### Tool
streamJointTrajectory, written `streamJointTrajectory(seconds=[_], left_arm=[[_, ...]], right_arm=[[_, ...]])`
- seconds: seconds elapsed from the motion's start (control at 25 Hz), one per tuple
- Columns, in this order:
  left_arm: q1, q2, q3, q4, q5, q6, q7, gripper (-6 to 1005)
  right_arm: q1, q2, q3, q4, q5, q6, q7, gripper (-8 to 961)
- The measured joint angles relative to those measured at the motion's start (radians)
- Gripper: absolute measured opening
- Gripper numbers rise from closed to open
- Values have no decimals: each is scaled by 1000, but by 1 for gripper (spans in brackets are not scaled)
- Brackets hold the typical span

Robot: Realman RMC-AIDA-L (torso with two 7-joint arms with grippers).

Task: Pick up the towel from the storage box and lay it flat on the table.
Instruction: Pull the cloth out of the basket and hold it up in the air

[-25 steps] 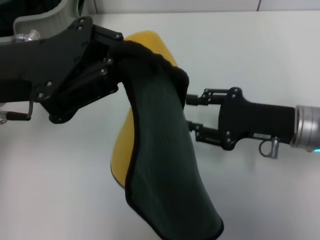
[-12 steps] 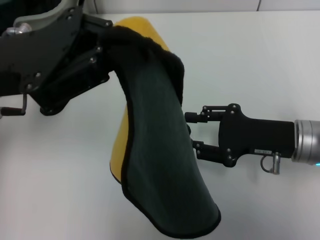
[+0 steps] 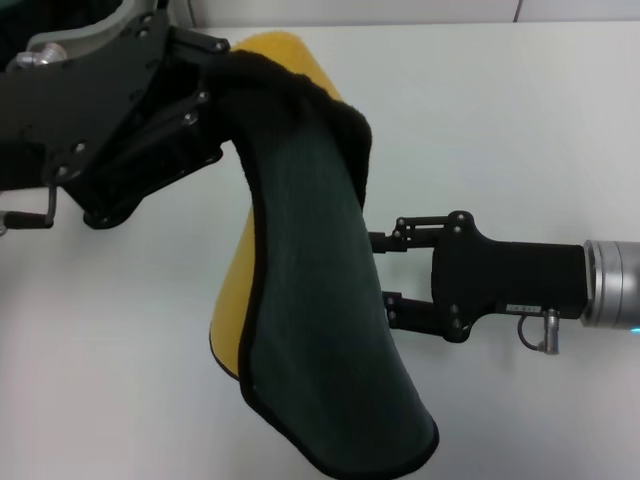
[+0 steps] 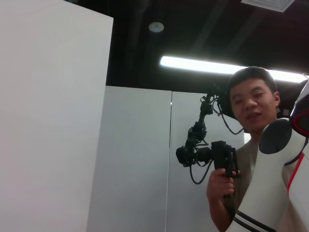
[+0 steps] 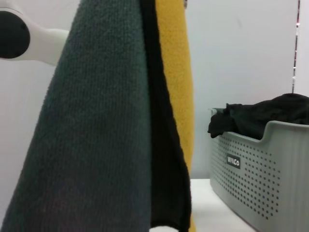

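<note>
Dangling limp above the worktop (image 3: 520, 130), the towel (image 3: 320, 300) hangs pinched in the left gripper's (image 3: 215, 95) fingers; the right gripper (image 3: 385, 270), fingers spread, approaches its black hem, likely the best hold.

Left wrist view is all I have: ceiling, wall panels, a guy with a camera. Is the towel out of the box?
Observer: Yes. In the head view the towel hangs from the left gripper above the table, green side toward the camera and yellow behind.
Operator: Right arm?
Observer: The right gripper is at the towel's right edge, about halfway down, fingers open. I can't tell whether it touches the cloth.
Operator: Where's the box?
Observer: The right wrist view shows the storage box on the table beyond the hanging towel, with dark cloth heaped over its rim.
</note>
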Motion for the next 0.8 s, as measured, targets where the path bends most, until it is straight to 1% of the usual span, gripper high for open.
streamJointTrajectory(seconds=[0.36, 0.8], left_arm=[[1, 2, -4, 0, -4, -2, 14, 5], [8, -1, 2, -3, 5, -1, 24, 5]], right_arm=[[-3, 4, -1, -3, -39, -1, 6, 391], [0, 6, 12, -29, -11, -4, 0, 354]])
